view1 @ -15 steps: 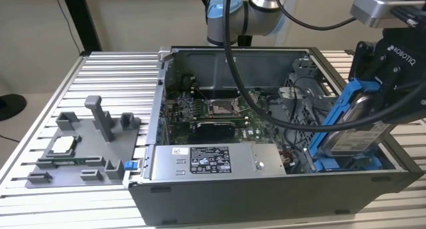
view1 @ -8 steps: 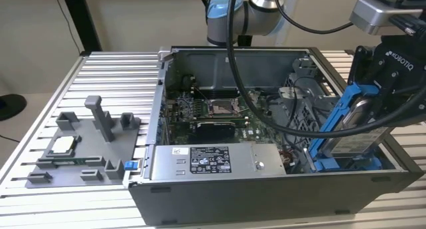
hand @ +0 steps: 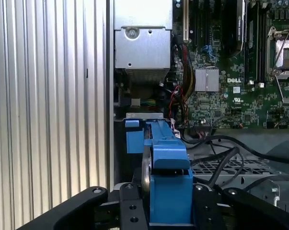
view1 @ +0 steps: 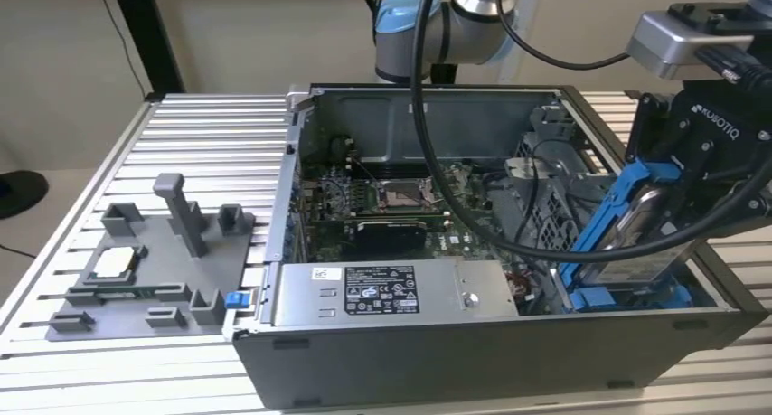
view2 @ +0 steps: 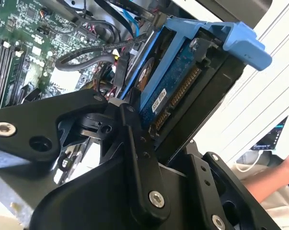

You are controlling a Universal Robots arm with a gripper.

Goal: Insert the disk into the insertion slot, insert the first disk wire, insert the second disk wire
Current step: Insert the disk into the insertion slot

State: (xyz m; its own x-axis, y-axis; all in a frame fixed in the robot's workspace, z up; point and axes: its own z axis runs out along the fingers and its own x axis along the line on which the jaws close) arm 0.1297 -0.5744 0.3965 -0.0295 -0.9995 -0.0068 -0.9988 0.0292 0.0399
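Exterior view: the arm's black claw [view1: 671, 193] is clamped on the disk [view1: 634, 239], a silver drive in a bright blue carrier. The drive is held on edge and tilted over the open computer case [view1: 483, 343] on the slatted metal desk [view1: 181, 126]. Its lower end sits at the insertion slot [view1: 603, 299], the grey bay with blue tabs in the case corner at the exterior view's right. Most of the drive stands above the bay, so the first step looks under way, not finished. A grey power-supply box [view1: 386, 293] along the case's near wall carries a black-and-white label, and the claw's body bears white lettering; the print goes unread. A grey parts fixture [view1: 157, 261] lies near the desk's edge at the exterior view's left.

Second wrist view: black fingers [view2: 139, 158] press the disk [view2: 170, 88] from both faces. Its blue circuit board, connector edge and a small white sticker are showing. Black cables [view2: 86, 57] loop just beside the carrier.

First wrist view: the disk [hand: 166, 165] is seen edge-on in the grip, with the motherboard [hand: 230, 96] beyond it and cables [hand: 221, 153] close by. Seating it well likely means keeping the carrier square to the bay's walls, pushing evenly along its length, and keeping those cables out of the bay's mouth.
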